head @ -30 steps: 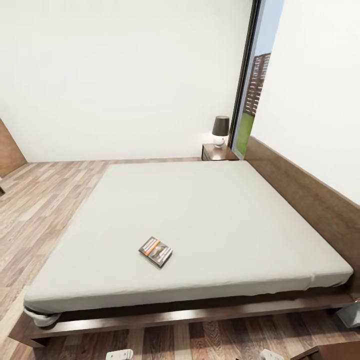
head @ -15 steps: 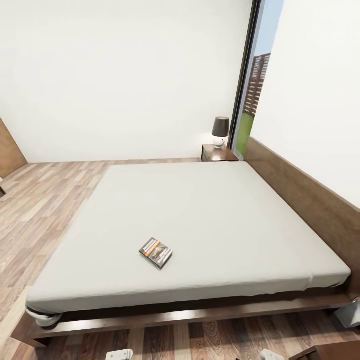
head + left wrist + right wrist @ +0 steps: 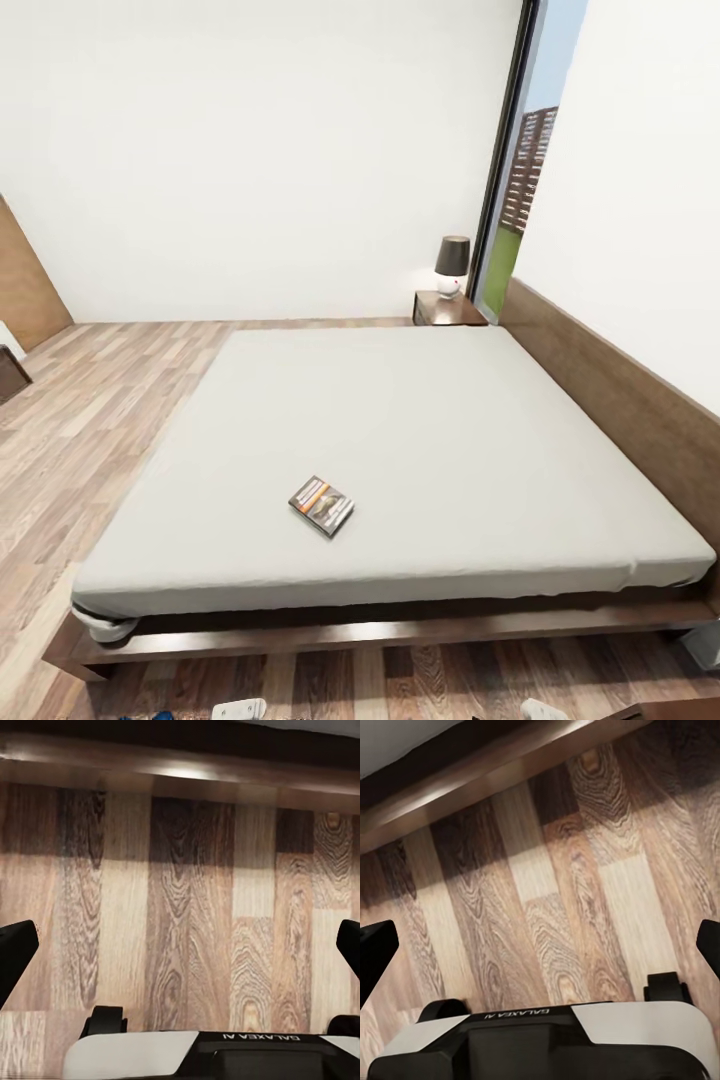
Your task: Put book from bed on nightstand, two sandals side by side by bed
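The book [image 3: 322, 505] lies flat on the pale mattress of the bed [image 3: 420, 440], toward the long side edge nearest the robot and a little left of the mattress's middle, its dark cover with the orange band facing up. Beyond the far corner of the bed, against the white wall, stands the nightstand [image 3: 449, 308] with a small dark-shaded lamp [image 3: 451, 264] on its top, just beside the tall dark-framed window [image 3: 520, 170]. The headboard [image 3: 620, 400] runs along the bed's right side in the head view.

Compared with the earlier head pictures, the whole scene has shifted: more wood-plank floor [image 3: 90, 420] shows on the left, the bed's near frame sits further right, and the nightstand and lamp appear further right. This is the camera moving; the book keeps its spot on the mattress.

At the bottom edge of the head view, small blue bits show, too cut off to identify.

The left gripper [image 3: 180, 952] hangs over bare floor just beside the bed frame, its black fingertips [image 3: 15, 952] spread wide apart with nothing between them. The right gripper [image 3: 540, 949] is likewise over floor by the frame, fingertips [image 3: 376, 949] wide apart and empty.
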`<state>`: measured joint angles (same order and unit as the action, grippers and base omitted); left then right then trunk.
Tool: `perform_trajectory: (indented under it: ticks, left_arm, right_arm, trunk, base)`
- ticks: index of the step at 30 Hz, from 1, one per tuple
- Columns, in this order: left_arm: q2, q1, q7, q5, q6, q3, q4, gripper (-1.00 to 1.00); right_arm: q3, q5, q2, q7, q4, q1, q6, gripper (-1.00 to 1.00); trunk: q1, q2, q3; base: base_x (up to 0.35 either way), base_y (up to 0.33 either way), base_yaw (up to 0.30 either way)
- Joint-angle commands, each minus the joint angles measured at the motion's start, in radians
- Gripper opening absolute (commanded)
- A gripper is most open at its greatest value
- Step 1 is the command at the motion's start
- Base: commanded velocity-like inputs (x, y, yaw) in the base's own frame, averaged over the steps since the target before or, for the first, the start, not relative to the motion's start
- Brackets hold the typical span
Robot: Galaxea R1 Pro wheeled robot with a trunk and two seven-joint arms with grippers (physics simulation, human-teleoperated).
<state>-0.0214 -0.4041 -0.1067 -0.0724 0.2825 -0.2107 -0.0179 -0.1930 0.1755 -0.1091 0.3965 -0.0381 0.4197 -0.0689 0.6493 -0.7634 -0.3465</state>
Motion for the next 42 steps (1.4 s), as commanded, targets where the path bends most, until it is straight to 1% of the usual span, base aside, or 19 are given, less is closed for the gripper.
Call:
perform_trajectory:
  ticks: [1, 11, 17, 20, 42]
  left_arm:
    - [0.0, -0.001, -0.002, -0.007, 0.003, -0.009, 0.001, 1.0]
    - [0.0, -0.001, -0.002, -0.007, 0.003, -0.009, 0.001, 1.0]
    - [0.0, -0.001, -0.002, -0.007, 0.003, -0.009, 0.001, 1.0]
    - [0.0, -0.001, -0.002, -0.007, 0.003, -0.009, 0.001, 1.0]
    - [0.0, -0.001, -0.002, -0.007, 0.003, -0.009, 0.001, 1.0]
  right_arm:
    - [-0.001, 0.007, 0.0, 0.005, 0.001, 0.001, -0.002, 1.0]
    - [-0.002, 0.007, 0.0, 0.005, 0.001, 0.001, -0.002, 1.0]
    - [-0.002, 0.007, 0.0, 0.005, 0.001, 0.001, -0.002, 1.0]
    - [-0.002, 0.007, -0.001, 0.005, 0.001, 0.001, -0.002, 1.0]
    - [-0.002, 0.007, -0.001, 0.005, 0.001, 0.001, -0.002, 1.0]
  trunk:
    - [-0.004, 0.006, 0.002]
    - [-0.042, 0.076, 0.033]
    - [-0.065, 0.118, 0.052]
    - [-0.077, 0.139, 0.062]
    - [-0.161, 0.293, 0.131]
  base:
    - [0.0, 0.0, 0.185]
    - [0.0, 0.0, 0.037]
    - [0.0, 0.0, 0.197]
    - [0.0, 0.0, 0.065]
    - [0.0, 0.0, 0.004]
